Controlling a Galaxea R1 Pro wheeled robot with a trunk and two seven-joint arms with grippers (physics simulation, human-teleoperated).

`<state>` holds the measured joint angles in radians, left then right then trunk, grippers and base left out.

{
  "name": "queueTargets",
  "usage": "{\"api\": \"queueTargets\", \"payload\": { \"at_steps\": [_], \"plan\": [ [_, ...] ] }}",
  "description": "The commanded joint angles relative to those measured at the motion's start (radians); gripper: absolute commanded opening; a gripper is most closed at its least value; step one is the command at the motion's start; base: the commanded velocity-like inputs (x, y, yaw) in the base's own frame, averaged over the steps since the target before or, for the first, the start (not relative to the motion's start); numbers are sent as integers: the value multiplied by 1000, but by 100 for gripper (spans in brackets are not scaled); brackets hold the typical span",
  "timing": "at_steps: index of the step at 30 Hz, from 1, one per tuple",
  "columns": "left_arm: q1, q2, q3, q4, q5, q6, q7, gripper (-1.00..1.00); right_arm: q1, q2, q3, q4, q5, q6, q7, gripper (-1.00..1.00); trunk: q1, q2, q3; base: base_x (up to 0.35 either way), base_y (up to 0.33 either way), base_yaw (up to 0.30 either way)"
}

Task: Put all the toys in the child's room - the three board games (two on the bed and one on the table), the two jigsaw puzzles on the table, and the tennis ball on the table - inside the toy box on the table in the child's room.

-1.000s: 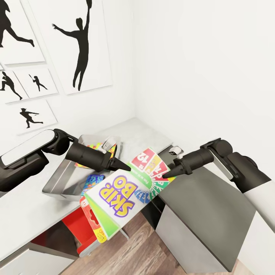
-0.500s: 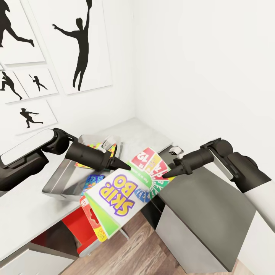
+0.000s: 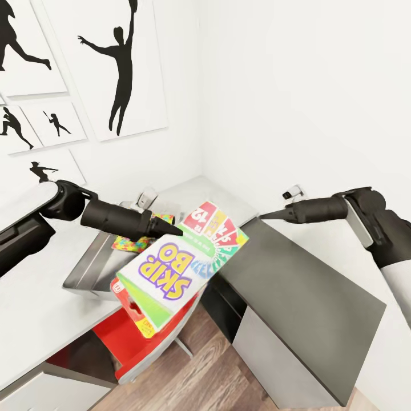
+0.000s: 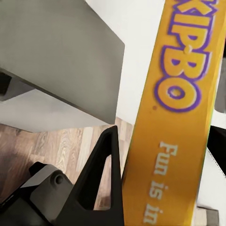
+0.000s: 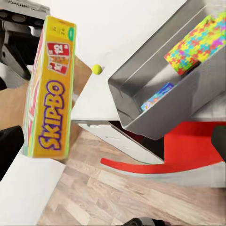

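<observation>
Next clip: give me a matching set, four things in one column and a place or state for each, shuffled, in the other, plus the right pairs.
Things:
1. board game
2. jigsaw puzzle
3. tennis ball
4. right claw

Places or states:
A. inside the toy box
B. on the table, outside the box
C. gripped by the left claw, in the air beside the box
D. holding nothing, over the dark grey top

Pairs: 1-C, 2-A, 3-B, 4-D

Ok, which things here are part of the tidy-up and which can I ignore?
Task things:
board game, held in the left claw
toy box
jigsaw puzzle in it
tennis ball
table

Ignore:
silhouette pictures
red chair
</observation>
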<state>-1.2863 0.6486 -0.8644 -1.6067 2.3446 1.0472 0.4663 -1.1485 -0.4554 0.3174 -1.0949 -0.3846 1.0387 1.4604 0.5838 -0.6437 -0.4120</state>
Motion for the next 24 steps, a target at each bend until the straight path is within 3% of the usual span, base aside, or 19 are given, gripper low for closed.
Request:
{"api": "queueTargets", "payload": {
  "at_steps": [1, 3, 4, 7, 10, 19, 24],
  "plan": [
    [-2, 5, 10, 0, 12, 0, 11, -100, -8, -6, -29, 10, 0, 8, -25, 100, 0, -1, -2, 0, 0, 0],
    [-1, 11, 26, 0, 12, 0, 19, -100, -23, -19, -84, 23, 6, 8, -74, 100, 0, -1, -2, 0, 0, 0],
    [-1, 11, 26, 0, 12, 0, 19, -100, -23, -19, -84, 23, 6, 8, -74, 100, 0, -1, -2, 0, 0, 0],
    [0, 17, 40, 0, 12, 0, 34, -100, -41, -36, -147, 35, 11, 8, -129, 100, 0, -1, -2, 0, 0, 0],
    [2, 21, 48, 0, 12, 0, 43, -100, -51, -45, -182, 41, 14, 8, -159, 100, 0, -1, -2, 0, 0, 0],
    [1, 31, 58, 7, 12, 0, 53, -100, -52, -53, -209, 39, 16, 2, -180, 100, 0, -1, -2, 0, 0, 0],
    [0, 53, 105, 32, 12, -1, 56, -100, -30, -50, -205, 8, 15, 4, -179, 100, 0, -1, -2, 0, 0, 0]
  ]
}}
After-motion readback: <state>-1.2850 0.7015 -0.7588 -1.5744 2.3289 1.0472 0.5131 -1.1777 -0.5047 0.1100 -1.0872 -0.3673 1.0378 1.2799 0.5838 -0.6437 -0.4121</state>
